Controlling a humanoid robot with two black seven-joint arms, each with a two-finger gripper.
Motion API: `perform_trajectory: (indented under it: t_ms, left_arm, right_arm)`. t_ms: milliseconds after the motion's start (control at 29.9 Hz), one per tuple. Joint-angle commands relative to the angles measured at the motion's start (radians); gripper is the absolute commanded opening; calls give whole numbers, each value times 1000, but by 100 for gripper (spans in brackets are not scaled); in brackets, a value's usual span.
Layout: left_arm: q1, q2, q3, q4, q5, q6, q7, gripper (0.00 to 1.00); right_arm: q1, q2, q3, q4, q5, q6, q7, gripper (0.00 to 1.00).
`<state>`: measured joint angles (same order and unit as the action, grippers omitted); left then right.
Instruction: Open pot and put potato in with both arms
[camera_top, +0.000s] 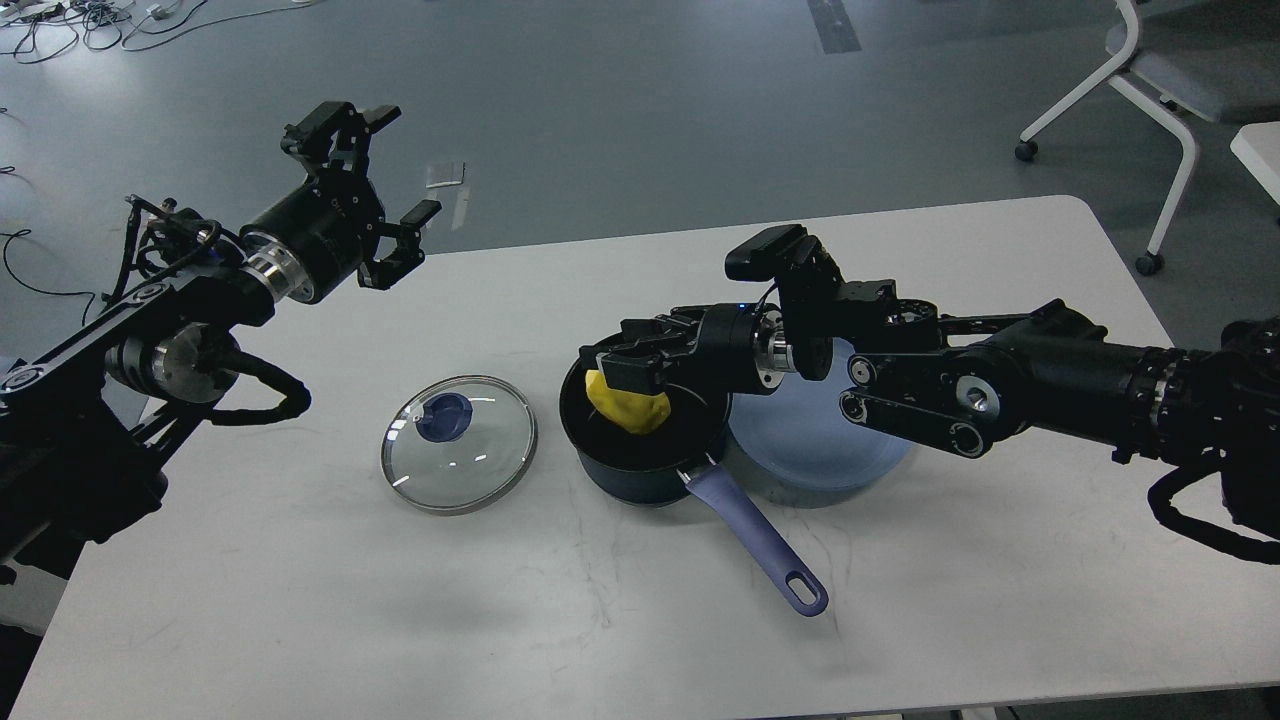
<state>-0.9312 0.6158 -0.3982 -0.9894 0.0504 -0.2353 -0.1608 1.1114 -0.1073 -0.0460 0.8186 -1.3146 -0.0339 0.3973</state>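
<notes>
The dark blue pot (640, 470) with a purple handle (760, 545) stands open at the table's middle. The yellow potato (628, 408) sits inside it, toward the left back wall. My right gripper (625, 360) hovers over the pot's rim just above the potato, jaws apart, with the potato below the fingers and not between them. The glass lid (458, 443) with a blue knob lies flat on the table left of the pot. My left gripper (385, 165) is open and empty, raised above the table's far left edge.
A blue plate (800, 450) lies right of the pot, touching it and partly under my right arm. The white table (600, 640) has bare surface in front. A white chair (1160, 70) stands on the floor at the back right.
</notes>
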Motion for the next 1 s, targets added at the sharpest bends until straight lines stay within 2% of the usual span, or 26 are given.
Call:
perform_trajectory:
  t_ms: [0,100,234,267,334,401,468,535,602,702,769,969]
  left_arm:
    - [11,-13,-19,0,-26,1,16,99]
    - [26,-18,-25,0,-40,-1,47,99]
    - [40,-18,-30,0,-41,-2,47,99]
    - [41,-18,-33,0,-41,-1,47,99]
    - [63,-18,-54,-2,-40,-2,47,99]
    - [78,-16,-68,-2,-40,-6,47,99]
    - [84,-16,-76,-2,-41,-9,47,99]
    - [101,-16,-91,-2,-41,-9,47,99]
    - [121,-19,-114,-3,-41,-7,47,99]
    - [138,-28,-136,-3,-41,-7,47,99]
    - [150,-36,-149,-3,-41,-6,47,99]
    - [173,-31,-154,-3,-40,-6,44,99]
  right_arm:
    - [-4,-46,41,8,46,5,2,100]
    - [-10,-75,113,22,220,11,2,100]
    - [-18,-124,236,30,588,40,-17,100]
    - [-21,-132,261,30,665,63,-29,100]
    - [-44,-181,352,27,935,185,-83,100]
    - [-85,-203,437,27,1053,257,-100,100]
    - [-122,-204,498,27,1084,279,-115,100]
    - [-179,-201,593,27,1101,293,-153,100]
    - [-240,-189,679,31,1124,299,-228,100]
    - [-269,-166,721,25,1163,292,-294,100]
    - [-274,-154,738,22,1167,285,-310,100]
    - [-269,-109,732,27,1166,227,-302,100]
